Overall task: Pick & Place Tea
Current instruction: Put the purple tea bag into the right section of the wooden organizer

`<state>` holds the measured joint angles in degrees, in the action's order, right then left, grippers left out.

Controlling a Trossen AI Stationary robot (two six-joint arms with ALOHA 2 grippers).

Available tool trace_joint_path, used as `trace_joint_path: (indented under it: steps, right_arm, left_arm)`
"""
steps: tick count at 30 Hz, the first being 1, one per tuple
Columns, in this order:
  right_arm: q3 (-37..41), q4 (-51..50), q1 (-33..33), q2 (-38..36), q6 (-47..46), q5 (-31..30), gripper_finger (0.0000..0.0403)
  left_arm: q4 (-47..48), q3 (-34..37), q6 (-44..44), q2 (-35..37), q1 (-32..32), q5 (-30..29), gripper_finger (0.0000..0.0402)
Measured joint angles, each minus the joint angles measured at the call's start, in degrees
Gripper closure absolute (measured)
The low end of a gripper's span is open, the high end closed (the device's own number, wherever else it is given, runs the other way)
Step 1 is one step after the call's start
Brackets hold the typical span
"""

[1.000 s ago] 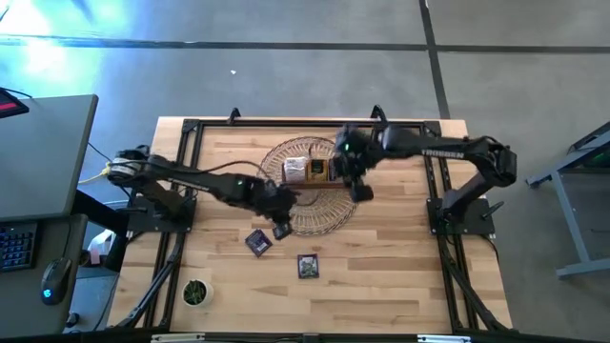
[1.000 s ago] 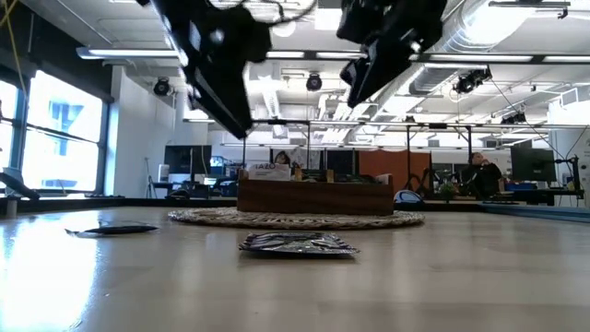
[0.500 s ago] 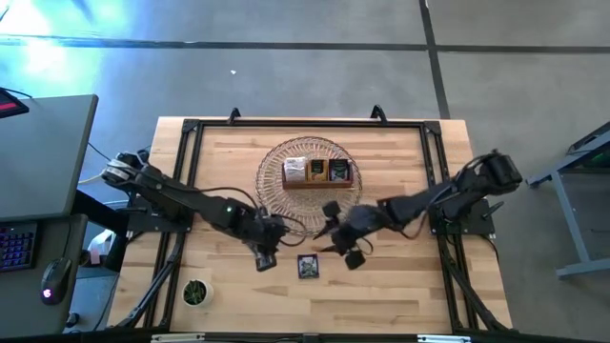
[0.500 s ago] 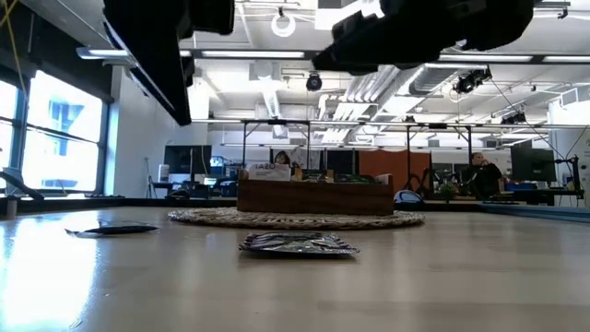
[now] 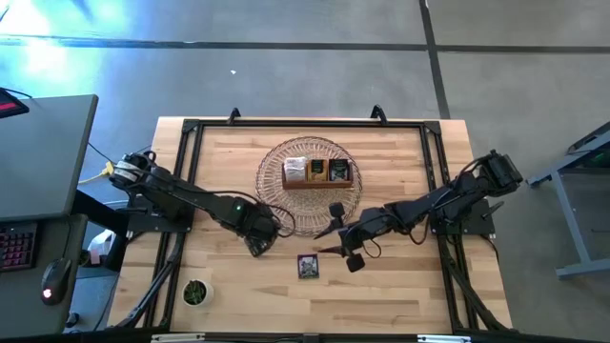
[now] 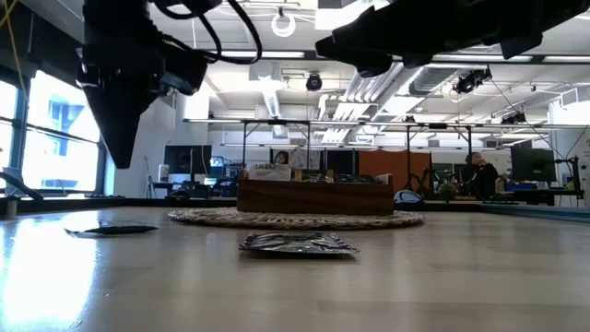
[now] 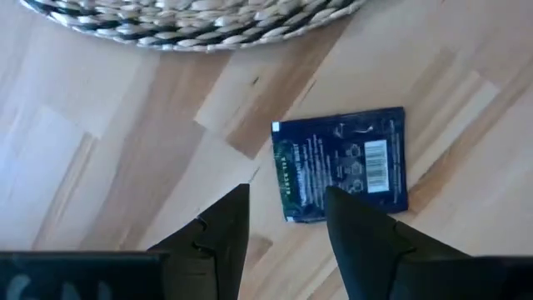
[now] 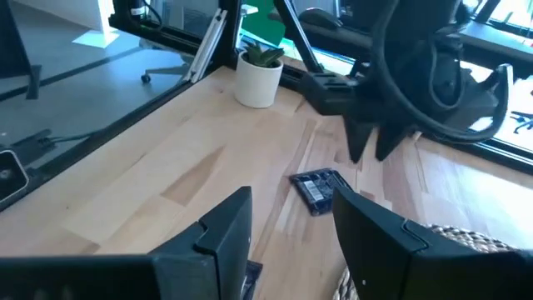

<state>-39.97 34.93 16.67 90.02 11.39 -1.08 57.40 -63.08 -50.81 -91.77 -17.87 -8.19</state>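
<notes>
The left wrist view looked down past the left gripper (image 7: 287,225), whose fingers stood parted with nothing between them, onto a dark blue tea sachet (image 7: 343,165) lying flat on the table (image 7: 100,183). The sachet lay just ahead of the fingertips and a little to one side, near the rim of the woven basket (image 7: 191,21). It was close to square, so no long axis stood out, and its edges sat slightly askew to the line between the fingers. White print and a barcode showed on its face, but the writing was too small to read.

In the high view the left gripper (image 5: 257,244) hung directly over that sachet and hid it. A second dark sachet (image 5: 308,267) lay on bare wood between the two arms, and the right gripper (image 5: 351,255) was just beside it, fingers partly open and empty. More sachets (image 5: 317,170) sat in the wooden box (image 5: 318,183) on the basket. My reading was that each arm had its own nearest sachet: the left the blue one below it, the right the one in the middle. A small potted plant (image 5: 195,292) stood well apart at the table's near corner.
</notes>
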Motion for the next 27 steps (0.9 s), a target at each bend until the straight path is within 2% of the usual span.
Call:
trace_joint_path:
  steps: [3,6,10,13,16,22,27]
  right_arm:
    - [0.0,0.4,0.1,0.0,-1.2,-0.4,0.0238]
    - [0.0,0.8,0.6,0.0,-1.5,-0.8,0.0238]
    - [0.0,1.9,1.2,0.0,-1.1,-2.3,0.0238]
    - [-0.2,3.3,1.1,0.9,-2.4,-2.3,0.0238]
    - [-1.8,3.6,1.1,4.0,-1.8,-2.3,0.0238]
    - [-6.9,3.3,0.4,11.8,0.3,-2.1,0.0238]
    - [-12.8,2.0,-1.3,17.5,-0.9,0.3,0.0238]
  left_arm:
    - [-3.7,2.2,2.2,0.0,-0.1,0.3,0.0247]
    - [-6.8,5.3,3.9,0.0,-0.1,3.4,0.0247]
    - [-14.2,9.3,5.0,0.0,0.5,3.7,0.0247]
    - [-14.3,11.6,4.4,1.8,0.8,3.6,0.0248]
    - [-15.9,13.6,4.4,3.3,1.6,3.5,0.0248]
    - [-26.0,18.2,5.5,3.7,2.5,5.8,0.0248]
    - [-28.1,19.7,5.6,2.9,2.5,5.8,0.0248]
